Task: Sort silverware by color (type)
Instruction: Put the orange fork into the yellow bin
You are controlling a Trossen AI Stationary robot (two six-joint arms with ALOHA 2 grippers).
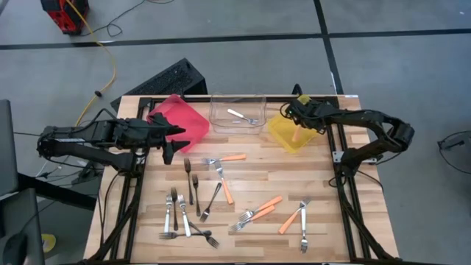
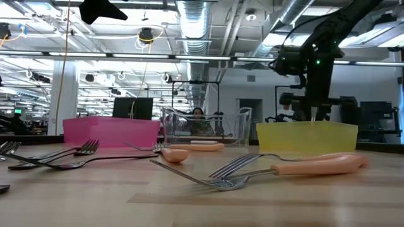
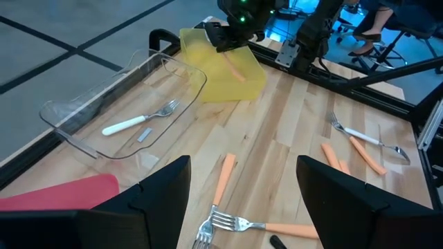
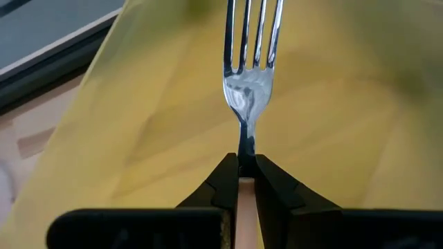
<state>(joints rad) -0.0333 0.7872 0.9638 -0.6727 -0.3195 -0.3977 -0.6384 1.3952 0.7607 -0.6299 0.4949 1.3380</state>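
Note:
My right gripper point(image 1: 296, 119) hangs over the yellow bin point(image 1: 283, 136), shut on a fork with a silver head point(image 4: 248, 83) and an orange handle. An orange handle point(image 3: 235, 69) shows below that gripper inside the bin. My left gripper point(image 1: 175, 142) waits open beside the red bin point(image 1: 180, 118), touching nothing. Many forks lie flat on the table: dark ones point(image 1: 190, 180), silver ones point(image 1: 184, 217) and orange-handled ones point(image 1: 261, 210). A pale-handled fork point(image 3: 131, 124) lies in the clear bin point(image 1: 237, 121). My right gripper pinches the fork between its two fingertips point(image 4: 225, 176) at the neck point(image 4: 246, 142), where the silver head meets the orange handle. The fingers slant down from above into the yellow bin. The head sticks out past the fingertips, lifted clear over the bin's yellow floor.
Red, clear and yellow bins stand in a row along the table's far edge. The loose forks fill the middle and near part of the table, some crossing each other point(image 1: 199, 234). Black frame rails point(image 1: 346, 191) run along both table sides. A person sits in the room beyond point(image 2: 197, 115).

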